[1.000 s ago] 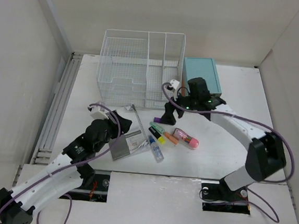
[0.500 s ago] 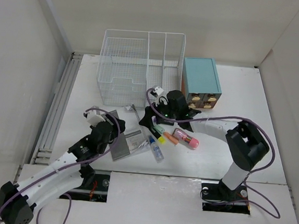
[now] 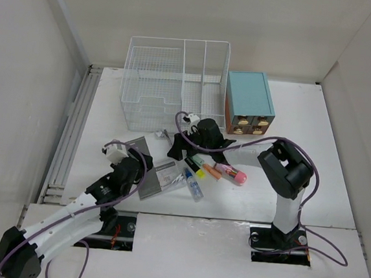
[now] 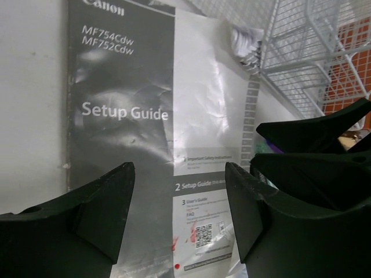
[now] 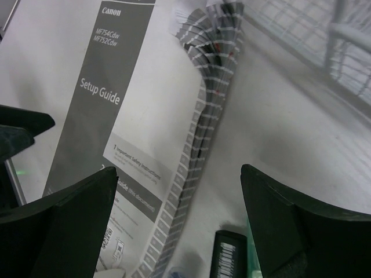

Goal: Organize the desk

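The white desk (image 3: 303,130) carries a grey and white Canon Setup Guide booklet (image 3: 156,172) left of centre. My left gripper (image 3: 135,174) is open and empty, low over the booklet's near part; the left wrist view shows its jaws (image 4: 179,220) spread either side of the booklet (image 4: 127,116). My right gripper (image 3: 174,151) is open and empty at the booklet's far right edge. In the right wrist view its jaws (image 5: 179,214) straddle the fanned page edge (image 5: 203,116). Several markers (image 3: 218,170) lie right of the booklet.
A white wire basket (image 3: 174,86) stands at the back, with a teal box of small drawers (image 3: 249,102) to its right. A small blue and white tube (image 3: 193,184) lies beside the booklet. A black marker end (image 5: 229,255) lies between the right jaws.
My right gripper has swung left and down from in front of the teal box to the booklet's right edge. My left arm has drawn back a little toward the near edge.
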You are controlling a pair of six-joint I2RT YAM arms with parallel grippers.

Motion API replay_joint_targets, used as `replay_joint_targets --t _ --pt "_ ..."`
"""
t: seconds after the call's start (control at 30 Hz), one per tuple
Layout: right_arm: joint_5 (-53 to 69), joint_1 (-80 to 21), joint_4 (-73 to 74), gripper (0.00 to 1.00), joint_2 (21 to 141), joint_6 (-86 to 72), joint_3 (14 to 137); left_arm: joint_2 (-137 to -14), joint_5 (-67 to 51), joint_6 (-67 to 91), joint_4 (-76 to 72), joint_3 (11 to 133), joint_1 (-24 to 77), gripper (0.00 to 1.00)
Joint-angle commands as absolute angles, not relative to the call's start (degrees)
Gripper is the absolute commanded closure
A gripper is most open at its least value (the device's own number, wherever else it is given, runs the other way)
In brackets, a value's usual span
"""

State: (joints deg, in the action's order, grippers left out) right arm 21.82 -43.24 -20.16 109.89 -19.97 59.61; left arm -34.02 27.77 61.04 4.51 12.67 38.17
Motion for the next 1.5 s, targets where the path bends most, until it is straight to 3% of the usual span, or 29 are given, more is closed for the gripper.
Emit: replay_joint_targets --t 0.0,0.5,0.83,0.97,1.0,1.07,1.1,1.23,1.3,1.47 --pt "20.3 -44.6 -25.8 0.08 110.5 -21.8 62.2 -32.4 27.5 63.0 4.4 10.8 38.4 0.4" --pt "20.2 -45.7 -25.8 0.09 113.2 -24.6 61.7 -38.8 22.3 64.6 7.4 11.2 38.4 0.5" --pt "28.1 -45.7 -25.8 0.21 115.5 -25.8 61.7 -40.0 19.2 64.6 7.4 12.0 38.4 0.5" --pt "30.7 -45.7 -25.8 0.36 115.5 -25.8 62.2 -42.4 17.8 63.5 6.8 12.6 38.4 0.5" --pt "30.7 -45.7 -25.8 0.48 115.5 -25.8 62.2 -43.1 17.3 63.5 6.8 12.6 38.4 0.5" --pt "31.2 -45.7 -25.3 0.59 115.5 -25.8 62.8 -43.2 17.3 62.9 6.2 12.6 38.4 0.48" --pt "31.2 -45.7 -25.3 0.7 115.5 -25.2 62.8 -43.7 17.3 62.9 6.2 12.6 38.4 0.48" --pt "31.8 -45.7 -25.3 0.94 115.0 -25.2 62.8 -43.2 16.8 62.9 6.2 12.6 38.4 0.48" --pt "33.0 -45.2 -24.8 1.0 114.4 -25.2 62.8 -42.5 16.8 62.9 6.2 12.6 38.4 0.48" --pt "35.7 -44.0 -21.5 1.0 111.2 -22.9 64.1 -35.1 17.6 62.9 10.3 14.2 38.4 0.47"
